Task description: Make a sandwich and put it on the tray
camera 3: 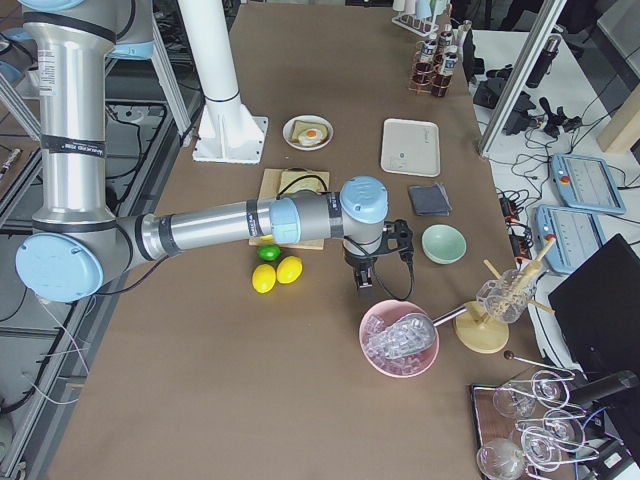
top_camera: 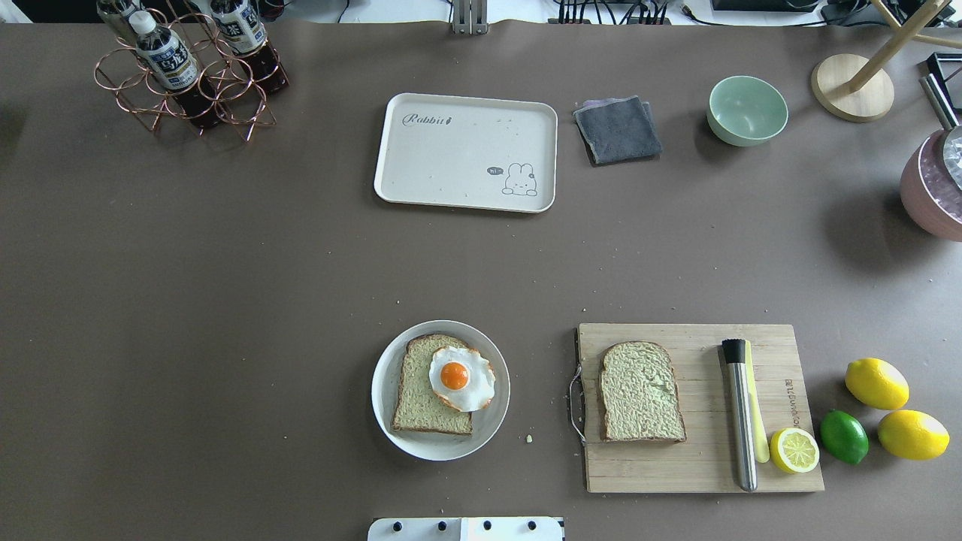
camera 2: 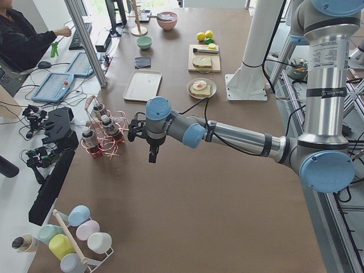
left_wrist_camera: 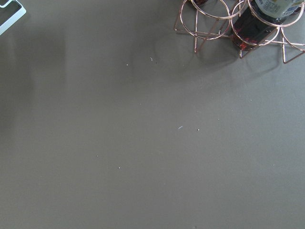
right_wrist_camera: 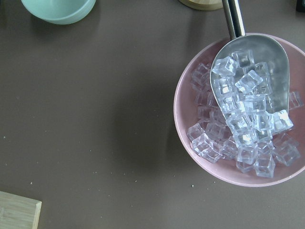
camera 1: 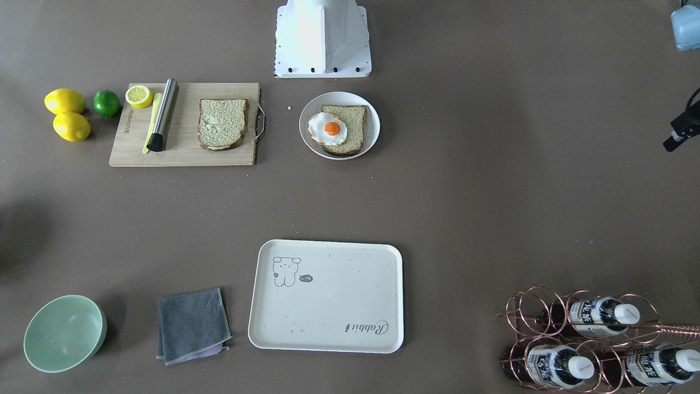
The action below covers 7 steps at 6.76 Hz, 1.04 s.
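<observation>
One bread slice (top_camera: 421, 402) lies on a round white plate (top_camera: 490, 421) with the fried egg (top_camera: 460, 376) on top of it. The second bread slice (top_camera: 640, 391) lies alone on the wooden cutting board (top_camera: 706, 466). The cream tray (top_camera: 466, 150) stands bare at the far side of the table. My left gripper (camera 2: 152, 154) hangs above the table near the bottle rack; I cannot tell if it is open. My right gripper (camera 3: 366, 287) hangs above the table beside the pink bowl; I cannot tell if it is open. Neither wrist view shows fingers.
A steel muddler (top_camera: 740, 413) and a lemon half (top_camera: 794, 449) lie on the board; two lemons (top_camera: 875, 383) and a lime (top_camera: 843, 436) lie beside it. A grey cloth (top_camera: 618, 129), a green bowl (top_camera: 747, 110), the copper bottle rack (top_camera: 188, 75) and a pink bowl of ice (right_wrist_camera: 238, 109) stand around.
</observation>
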{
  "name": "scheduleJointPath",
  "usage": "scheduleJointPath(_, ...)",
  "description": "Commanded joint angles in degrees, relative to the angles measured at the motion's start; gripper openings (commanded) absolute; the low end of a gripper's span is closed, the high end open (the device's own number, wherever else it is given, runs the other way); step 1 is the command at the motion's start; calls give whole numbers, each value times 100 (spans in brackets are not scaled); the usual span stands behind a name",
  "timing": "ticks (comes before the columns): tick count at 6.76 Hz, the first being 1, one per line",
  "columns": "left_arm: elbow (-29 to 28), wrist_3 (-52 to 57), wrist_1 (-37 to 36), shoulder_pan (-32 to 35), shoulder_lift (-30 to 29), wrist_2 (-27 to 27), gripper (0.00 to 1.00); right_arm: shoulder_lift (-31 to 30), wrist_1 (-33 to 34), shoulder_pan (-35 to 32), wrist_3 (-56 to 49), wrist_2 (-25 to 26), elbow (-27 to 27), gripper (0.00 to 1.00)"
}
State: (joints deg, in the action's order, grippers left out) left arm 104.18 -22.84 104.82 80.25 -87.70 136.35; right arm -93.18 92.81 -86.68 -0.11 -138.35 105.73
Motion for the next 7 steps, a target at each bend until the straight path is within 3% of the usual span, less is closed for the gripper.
scheduleJointPath(1,15,7,30,0,16,-3,98,2,0,10,2,1,9,100)
scheduleJointPath(5,94,-676,880,-421,-19,-12,98,151,0,46,46,-147,219,100)
scheduleJointPath(7,112,-2173,1870,-1190,-37,-491,98,282,0,229,55,-472,281,100)
